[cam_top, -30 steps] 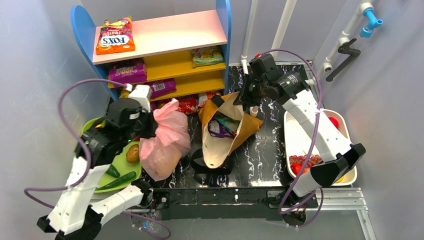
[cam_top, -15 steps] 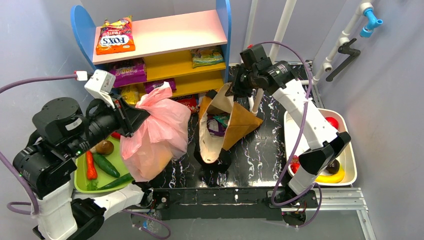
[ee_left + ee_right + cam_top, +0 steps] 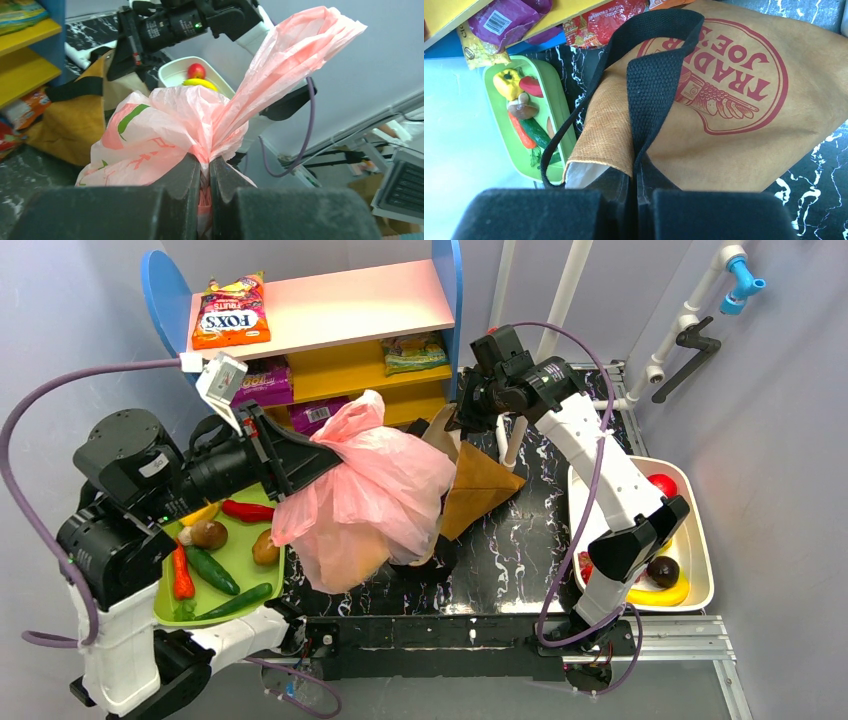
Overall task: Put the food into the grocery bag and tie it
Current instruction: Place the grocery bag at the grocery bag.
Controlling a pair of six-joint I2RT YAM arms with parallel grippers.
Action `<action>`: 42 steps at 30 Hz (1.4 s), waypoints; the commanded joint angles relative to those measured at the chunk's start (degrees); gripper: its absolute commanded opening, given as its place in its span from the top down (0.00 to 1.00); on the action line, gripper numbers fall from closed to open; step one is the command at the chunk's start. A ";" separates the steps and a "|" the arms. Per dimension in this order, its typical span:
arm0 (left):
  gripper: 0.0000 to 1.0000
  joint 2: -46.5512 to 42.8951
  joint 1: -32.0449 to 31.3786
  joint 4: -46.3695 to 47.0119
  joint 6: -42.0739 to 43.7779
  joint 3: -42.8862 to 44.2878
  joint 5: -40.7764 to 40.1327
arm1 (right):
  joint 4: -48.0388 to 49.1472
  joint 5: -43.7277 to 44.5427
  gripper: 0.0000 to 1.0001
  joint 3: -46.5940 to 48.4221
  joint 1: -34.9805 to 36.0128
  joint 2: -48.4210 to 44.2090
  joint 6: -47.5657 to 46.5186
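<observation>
Both clenched, left jaws pinching crinkly pink grocery bag, right jaws gripping woven black strap of paper bag.

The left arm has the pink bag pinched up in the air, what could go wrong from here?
The left gripper pinches the pink bag only by its gathered neck; loaded plastic might slip or tear. The right gripper is shut on the black strap of the brown bag, so it may drag that bag into the hanging one.
</observation>
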 commanded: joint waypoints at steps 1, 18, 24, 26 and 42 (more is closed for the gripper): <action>1.00 0.27 0.39 13.07 -6.25 -3.20 5.04 | 4.00 -0.52 0.99 0.85 0.48 -0.67 0.76; 1.00 1.14 0.39 24.35 -10.12 -16.23 -6.99 | 4.06 -0.16 0.99 -4.55 0.52 -6.48 -1.57; 1.00 2.51 0.39 22.79 -7.97 -14.56 -11.06 | 3.76 -0.14 0.99 -5.61 0.43 -7.74 -2.85; 1.00 2.48 0.39 22.07 -6.70 -14.04 -12.62 | 4.30 -0.52 0.99 -5.97 0.41 -7.83 -4.10; 1.00 -1.25 0.26 23.01 -7.49 -22.17 -13.28 | -3.09 -6.15 0.99 -0.21 0.73 -4.34 -8.87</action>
